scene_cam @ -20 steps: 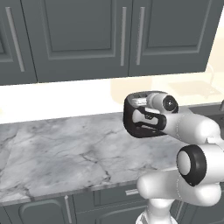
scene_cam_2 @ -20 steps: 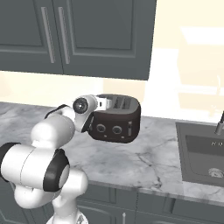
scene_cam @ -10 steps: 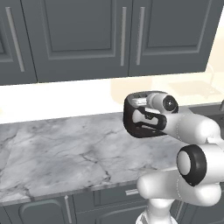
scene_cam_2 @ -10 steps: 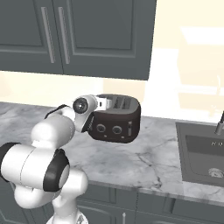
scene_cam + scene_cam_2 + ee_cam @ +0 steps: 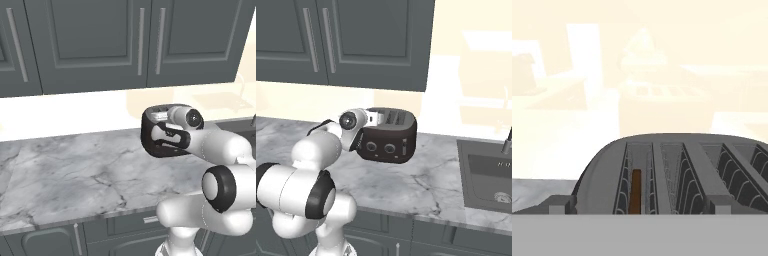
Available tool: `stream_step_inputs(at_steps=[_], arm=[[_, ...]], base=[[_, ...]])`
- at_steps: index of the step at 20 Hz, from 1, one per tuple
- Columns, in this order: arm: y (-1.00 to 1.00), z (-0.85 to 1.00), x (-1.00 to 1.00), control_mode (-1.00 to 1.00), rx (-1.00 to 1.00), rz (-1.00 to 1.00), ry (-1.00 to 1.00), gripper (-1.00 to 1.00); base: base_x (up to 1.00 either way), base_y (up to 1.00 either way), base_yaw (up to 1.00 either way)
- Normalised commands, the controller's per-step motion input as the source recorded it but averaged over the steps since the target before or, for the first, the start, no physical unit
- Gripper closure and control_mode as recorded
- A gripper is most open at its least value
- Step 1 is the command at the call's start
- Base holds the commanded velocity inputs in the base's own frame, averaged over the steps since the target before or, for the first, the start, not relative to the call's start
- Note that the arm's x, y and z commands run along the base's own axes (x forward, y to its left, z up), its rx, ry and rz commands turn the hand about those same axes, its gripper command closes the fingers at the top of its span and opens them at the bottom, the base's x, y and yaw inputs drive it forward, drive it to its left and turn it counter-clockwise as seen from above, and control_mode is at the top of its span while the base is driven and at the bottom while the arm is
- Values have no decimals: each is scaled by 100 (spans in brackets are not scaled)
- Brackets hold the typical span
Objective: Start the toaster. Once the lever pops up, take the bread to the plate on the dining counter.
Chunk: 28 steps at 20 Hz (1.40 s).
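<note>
You had the hand (image 5: 640, 212) spread wide and holding nothing just above the toaster (image 5: 388, 137) on the counter (image 5: 75, 175), bread (image 5: 636, 191) upright in its leftmost slot.

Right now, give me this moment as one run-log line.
stage: at toaster | bread: down in slot | claw: open, hovering over slots | worktop: marble | lever: not visible

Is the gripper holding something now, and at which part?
Nothing is held: the gripper is open above the toaster; the bread sits in a slot.
</note>
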Motion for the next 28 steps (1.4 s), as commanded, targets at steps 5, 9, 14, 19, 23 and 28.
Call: stream_step_inputs(at_steps=[5,9,14,19,23,28], arm=[[0,0,0,-100,0,0,0,-100],[0,0,0,-100,0,0,0,-100],[0,0,0,-100,0,0,0,-100],[0,0,0,-100,0,0,0,-100],[0,0,0,-100,0,0,0,-100],[0,0,0,-100,0,0,0,-100]], base=[[0,0,0],[0,0,0],[0,0,0],[0,0,0],[0,0,0],[0,0,0]])
